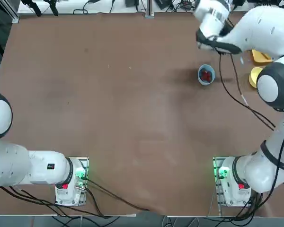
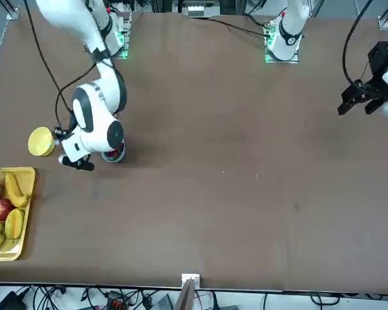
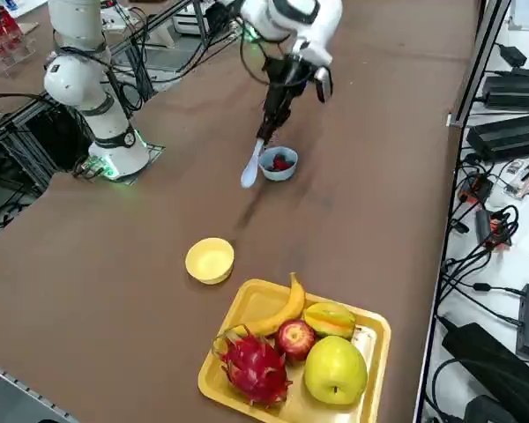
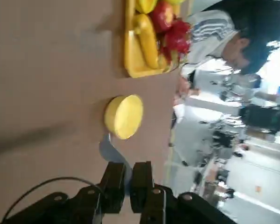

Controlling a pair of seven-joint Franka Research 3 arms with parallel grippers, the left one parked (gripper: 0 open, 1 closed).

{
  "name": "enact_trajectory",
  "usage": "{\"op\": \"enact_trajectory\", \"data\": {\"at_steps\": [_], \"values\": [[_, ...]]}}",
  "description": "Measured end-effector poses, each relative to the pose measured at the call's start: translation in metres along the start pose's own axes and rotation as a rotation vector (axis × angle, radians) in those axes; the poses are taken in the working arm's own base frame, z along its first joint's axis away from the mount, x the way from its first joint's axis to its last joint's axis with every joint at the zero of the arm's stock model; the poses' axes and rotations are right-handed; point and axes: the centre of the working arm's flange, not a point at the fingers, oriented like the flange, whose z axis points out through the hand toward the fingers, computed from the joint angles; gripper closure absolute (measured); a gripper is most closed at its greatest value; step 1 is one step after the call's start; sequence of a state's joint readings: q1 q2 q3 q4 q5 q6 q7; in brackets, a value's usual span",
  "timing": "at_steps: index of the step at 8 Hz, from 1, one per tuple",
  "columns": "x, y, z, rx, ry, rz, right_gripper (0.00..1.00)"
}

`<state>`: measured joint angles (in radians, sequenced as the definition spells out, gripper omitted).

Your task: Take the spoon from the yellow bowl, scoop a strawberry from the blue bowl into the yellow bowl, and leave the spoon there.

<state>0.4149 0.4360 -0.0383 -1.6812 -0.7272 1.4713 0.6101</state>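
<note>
**Spoon in hand, held high above the table**

Nearest my wrist camera, the right gripper point(image 4: 126, 179) has its two fingers pinched on the handle of the pale spoon point(image 4: 113, 151), whose shaft runs out from between them. From the side view the spoon point(image 3: 250, 167) sticks out from the gripper point(image 3: 266, 134), bowl-end tilted down, its tip high above the table, out toward the yellow bowl. The tip does not touch the table. I read that shallow tilt as a setup for dipping: the scoop end leads, so it could slide over the rim.

The blue bowl point(image 1: 206, 75) holds something red, which I take for the strawberry point(image 3: 281, 162), so I judge the scoop not yet made.

Farther out, the yellow bowl point(image 3: 210, 261) sits empty, well apart from the blue bowl and near the yellow fruit tray point(image 3: 375, 342). Beyond it, the tray carries a banana point(image 3: 278, 315), an apple point(image 3: 294, 337), a dragon fruit point(image 3: 254, 366) and a green-yellow fruit. Past the table edge, the wrist view catches a person point(image 4: 214, 35) in a striped sleeve.
</note>
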Motion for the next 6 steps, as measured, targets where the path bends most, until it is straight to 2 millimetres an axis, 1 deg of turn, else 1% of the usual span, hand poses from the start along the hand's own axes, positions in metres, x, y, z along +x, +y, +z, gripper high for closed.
{"op": "enact_trajectory", "data": {"at_steps": [1,3,4,5,6], "values": [[-0.002,0.001,-0.02,0.094,-0.022,0.007,0.89],[-0.001,0.006,-0.047,0.319,-0.085,0.033,0.89],[0.004,0.013,-0.059,0.433,-0.093,0.054,0.89],[0.009,0.023,-0.067,0.544,-0.101,0.081,0.89],[0.014,0.035,-0.068,0.646,-0.118,0.109,0.89]]}}
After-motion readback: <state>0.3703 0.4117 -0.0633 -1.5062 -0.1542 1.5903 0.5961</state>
